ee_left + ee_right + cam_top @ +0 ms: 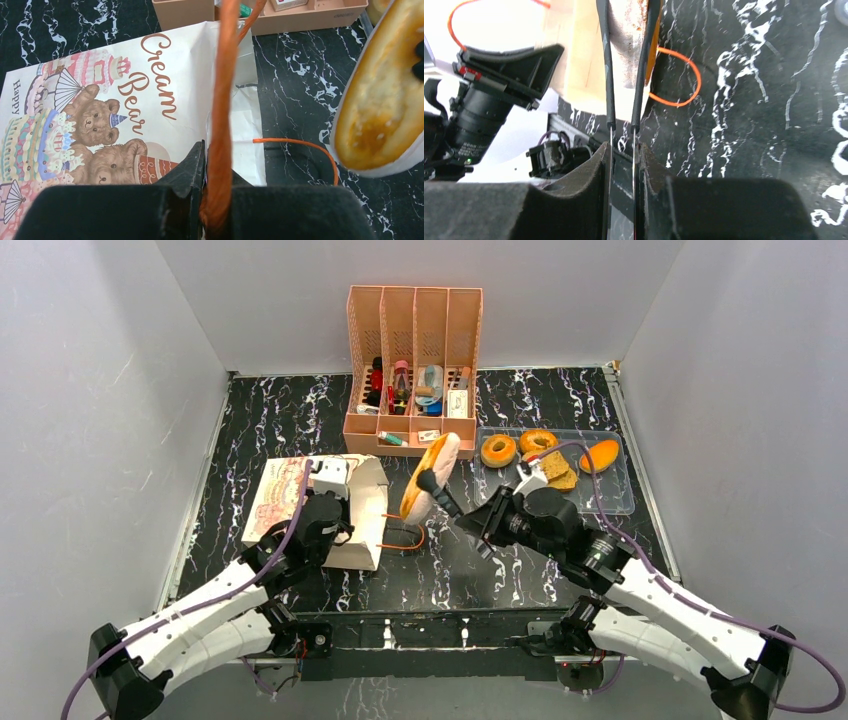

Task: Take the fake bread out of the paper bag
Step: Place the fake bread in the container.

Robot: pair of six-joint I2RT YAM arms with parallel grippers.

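Left gripper (216, 165) clamped on paper bag (150, 70) handle (223, 75); right gripper (432, 483) clamped on long loaf (441, 451) between bag and tray (612, 502)

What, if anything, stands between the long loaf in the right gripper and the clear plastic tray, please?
Nothing visible: only bare table separates the long loaf, held by the right gripper, from the clear tray. A ring and toast fill its nearest end.
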